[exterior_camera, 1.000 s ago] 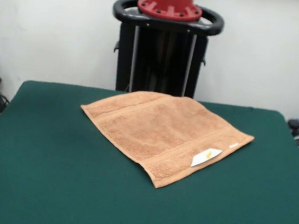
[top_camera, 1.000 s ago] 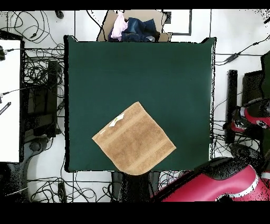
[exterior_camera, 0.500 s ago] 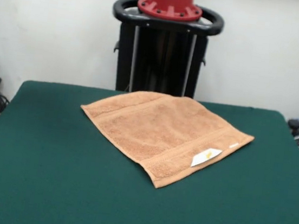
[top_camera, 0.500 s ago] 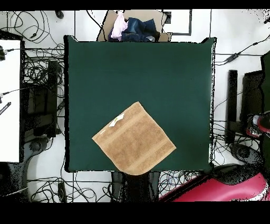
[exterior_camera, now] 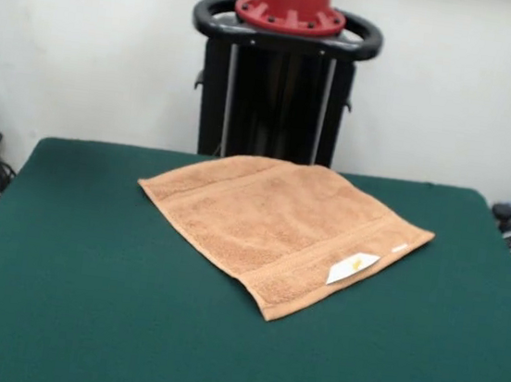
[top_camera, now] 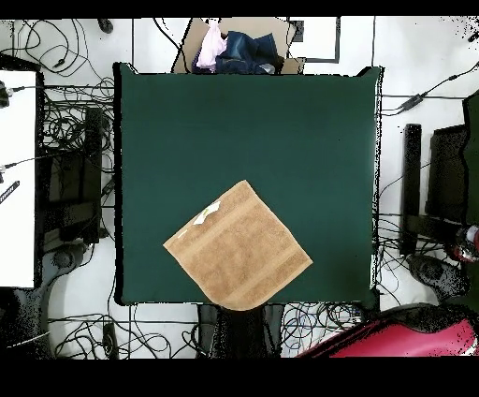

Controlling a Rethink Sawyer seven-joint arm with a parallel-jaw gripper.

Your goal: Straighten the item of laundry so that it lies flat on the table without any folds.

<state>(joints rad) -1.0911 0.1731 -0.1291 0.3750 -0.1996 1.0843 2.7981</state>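
The item of laundry is a peach-orange towel lying spread as a diamond on the green table. It looks flat, with border bands and a small white label near its right corner. From overhead the item of laundry sits close to the table's bottom edge, one corner reaching slightly over it. The gripper shows only partly, at the right edge of the overhead view; a part of the red arm appears at the bottom right of the overhead view, off the table.
A box with clothes stands beyond the table's top edge in the overhead view. Cables cover the floor on both sides. A white desk is at the left.
The red arm has swung further down and right out of the overhead view, away from the table. The towel has not moved.
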